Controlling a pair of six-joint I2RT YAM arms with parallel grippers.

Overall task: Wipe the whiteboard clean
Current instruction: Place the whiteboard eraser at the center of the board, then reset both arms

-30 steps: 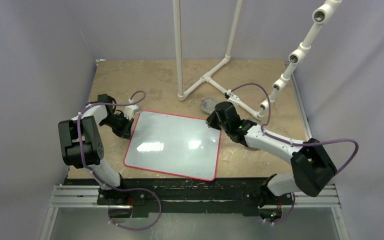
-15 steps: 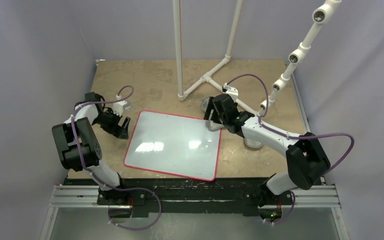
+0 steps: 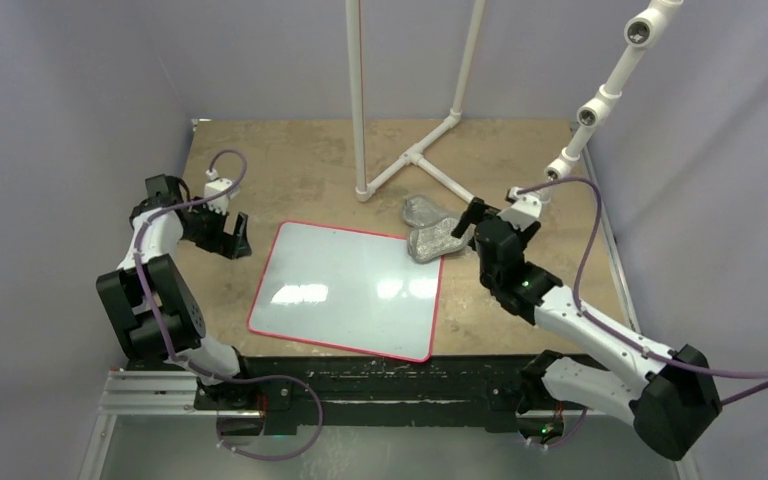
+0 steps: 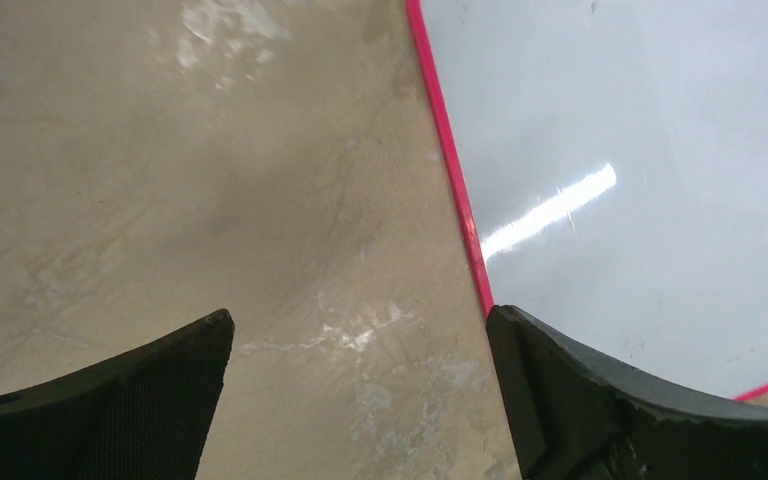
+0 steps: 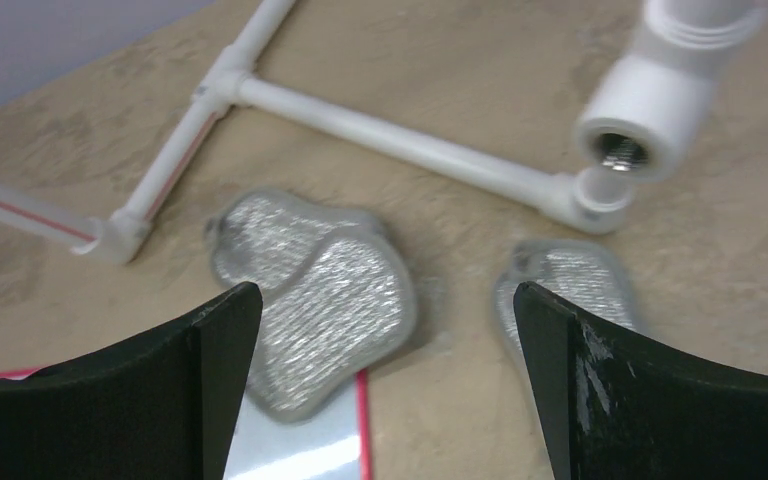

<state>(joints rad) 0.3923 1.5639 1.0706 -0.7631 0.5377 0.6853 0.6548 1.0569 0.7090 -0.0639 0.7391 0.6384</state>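
The whiteboard lies flat mid-table, its glossy face showing no red scribbles, only glare. The left claw hangs wide and empty just off the board's left red rim. The right claw is also spread wide and carries nothing, poised above two overlapping silvery-grey pads, the nearer one lapping over the board's far right corner. A third pad sits apart, near the white pipe frame. The wiping looks finished or nearly so. That pad stays on the corner, as the right claw is moving away to the right, still open.
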